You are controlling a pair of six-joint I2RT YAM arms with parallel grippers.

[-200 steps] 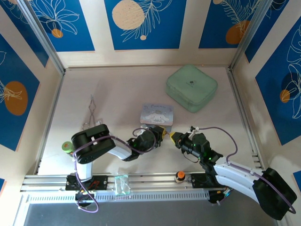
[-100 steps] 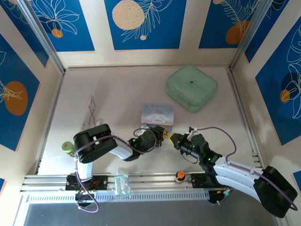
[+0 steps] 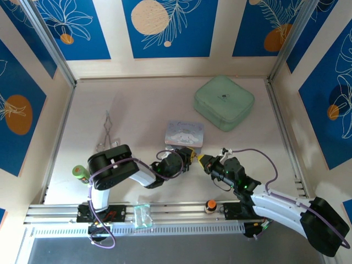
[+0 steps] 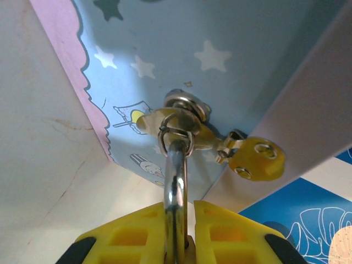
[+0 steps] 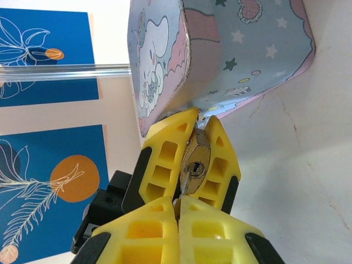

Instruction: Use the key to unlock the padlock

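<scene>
The right gripper (image 5: pixel 177 204) is clenched on the key (image 5: pixel 185 184). The key's thin blade pokes out between the gripper's 2 yellow fingertips (image 5: pixel 159 220) and meets the keyhole (image 5: pixel 192 168) in the end face of the padlock (image 5: pixel 193 157); how deep it sits cannot be told. The left gripper (image 4: pixel 179 212) is clamped on the padlock's brass body from the opposite side. In the left wrist view the silver shackle (image 4: pixel 175 176) rises from between its fingers and hooks through the latch ring (image 4: pixel 179 135) on the edge of the blue tin (image 5: pixel 247 55). The tin lies on the table (image 3: pixel 137 110) just beyond both grippers. The step in hand looks like seating and turning the key. To do it well, the blade should line up with the keyhole's axis before any twist and go in gently until it stops, since so thin a key would likely bend or slip in the pads if forced at an angle. The left grip should brace the body against the turn, so the twist goes into the lock and not into the tin's ring. The turn is best made by rolling the right wrist about the key's own line, with little sideways drift, watching for the shackle to spring free.
</scene>
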